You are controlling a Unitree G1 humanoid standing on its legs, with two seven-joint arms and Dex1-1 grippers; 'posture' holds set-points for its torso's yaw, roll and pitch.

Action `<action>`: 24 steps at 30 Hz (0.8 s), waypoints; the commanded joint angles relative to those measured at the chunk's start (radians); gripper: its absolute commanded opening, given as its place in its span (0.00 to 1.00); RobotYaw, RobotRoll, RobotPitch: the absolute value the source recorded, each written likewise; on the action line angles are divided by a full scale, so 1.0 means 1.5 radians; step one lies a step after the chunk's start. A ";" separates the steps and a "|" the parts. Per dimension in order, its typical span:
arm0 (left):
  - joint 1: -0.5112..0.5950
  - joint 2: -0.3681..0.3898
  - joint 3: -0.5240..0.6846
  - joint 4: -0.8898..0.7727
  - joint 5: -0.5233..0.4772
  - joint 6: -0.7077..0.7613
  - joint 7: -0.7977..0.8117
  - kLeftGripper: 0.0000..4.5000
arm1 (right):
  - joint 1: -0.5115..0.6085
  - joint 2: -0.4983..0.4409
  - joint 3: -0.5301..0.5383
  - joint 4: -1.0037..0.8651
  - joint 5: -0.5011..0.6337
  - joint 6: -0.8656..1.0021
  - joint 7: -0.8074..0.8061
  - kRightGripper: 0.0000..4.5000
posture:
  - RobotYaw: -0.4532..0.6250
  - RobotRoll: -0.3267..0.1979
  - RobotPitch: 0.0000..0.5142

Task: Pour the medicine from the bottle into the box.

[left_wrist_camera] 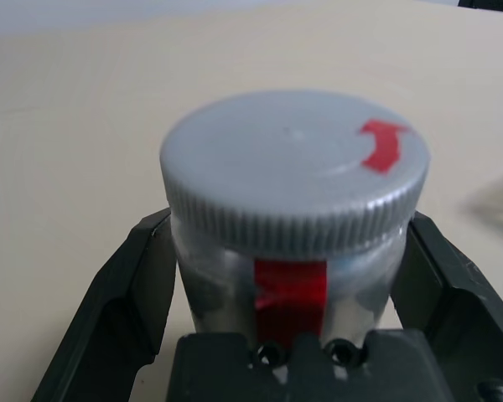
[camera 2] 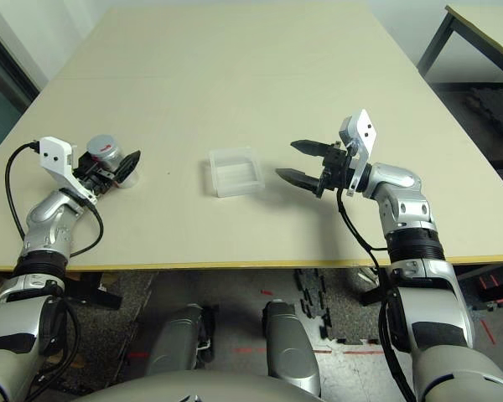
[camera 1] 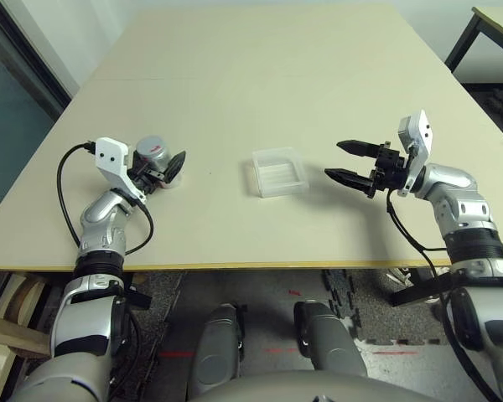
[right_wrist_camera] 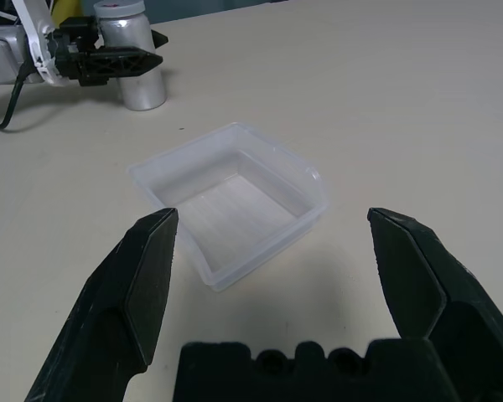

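Observation:
The bottle point(camera 1: 153, 151) stands upright on the table's left side, silvery with a red mark and its grey cap point(left_wrist_camera: 293, 159) on. My left gripper point(camera 1: 163, 167) is open, with one black finger point(left_wrist_camera: 126, 293) on each side of the bottle's body; whether they touch it I cannot tell. The clear plastic box point(camera 1: 278, 172) sits at the table's middle with nothing visible in it. My right gripper point(camera 1: 334, 159) hovers just right of the box, open, its fingertips pointing at it. The medicine is out of view.
The tan table point(camera 1: 251, 67) stretches far behind the objects; its front edge point(camera 1: 251, 266) lies close to my body. A black cable point(camera 1: 61, 188) loops beside my left wrist. A second table's corner point(camera 1: 499, 21) shows at the back right.

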 commanded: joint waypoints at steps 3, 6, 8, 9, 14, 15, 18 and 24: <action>-0.013 -0.002 -0.007 0.016 0.010 -0.006 -0.011 1.00 | 0.005 -0.002 -0.002 0.001 0.002 -0.006 0.000 1.00 | 0.29 0.62 0.22; -0.018 -0.003 -0.005 0.023 0.009 -0.007 -0.013 0.86 | 0.005 -0.002 -0.002 0.002 0.002 -0.006 0.000 1.00 | 0.29 0.62 0.22; -0.020 -0.004 -0.004 0.025 0.006 -0.006 -0.020 0.70 | 0.005 -0.002 -0.002 0.002 0.002 -0.006 0.000 1.00 | 0.29 0.62 0.22; -0.022 -0.004 -0.004 0.027 0.006 -0.006 -0.022 0.62 | 0.004 -0.002 -0.002 0.002 0.002 -0.006 0.001 1.00 | 0.29 0.62 0.22; -0.025 -0.003 -0.003 0.034 0.007 -0.007 -0.027 0.60 | 0.005 -0.003 -0.003 0.002 0.003 -0.007 0.002 1.00 | 0.29 0.62 0.22; -0.025 -0.003 -0.003 0.034 0.007 -0.008 -0.027 0.60 | 0.006 -0.003 -0.003 0.002 0.003 -0.007 0.002 1.00 | 0.29 0.62 0.22; -0.024 -0.002 -0.004 0.034 0.008 -0.006 -0.030 0.60 | 0.006 -0.003 -0.003 0.003 0.002 -0.008 0.002 1.00 | 0.29 0.62 0.21; -0.017 -0.002 -0.005 0.021 0.003 0.003 -0.040 0.60 | 0.004 -0.002 -0.002 0.008 0.001 -0.011 0.003 1.00 | 0.29 0.62 0.20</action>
